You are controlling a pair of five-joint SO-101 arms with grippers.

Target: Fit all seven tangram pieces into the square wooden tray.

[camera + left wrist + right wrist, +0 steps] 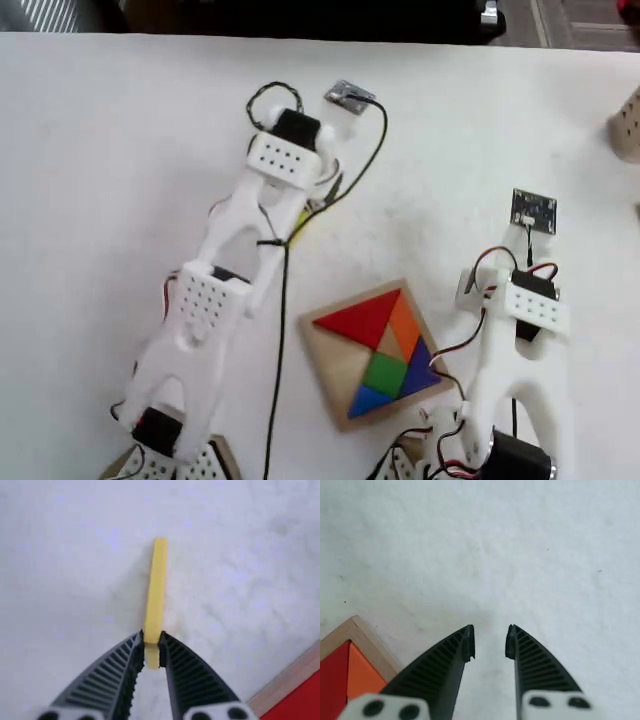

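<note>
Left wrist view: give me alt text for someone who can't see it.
The left gripper is shut on a thin yellow piece, seen edge-on with the white table behind it. A corner of the tray, with a red piece inside, lies nearby.

Near end of the yellow piece buried between the clamped fingers of the left gripper. From above, barely a yellow sliver past the left arm; cannot tell its shape there. At the left wrist view's edge, just a cropped corner strip of the wooden tray and of the red piece. In the right wrist view, tray corner sliced by the edge and partly masked by a finger of the right gripper; orange piece cropped too.
</note>
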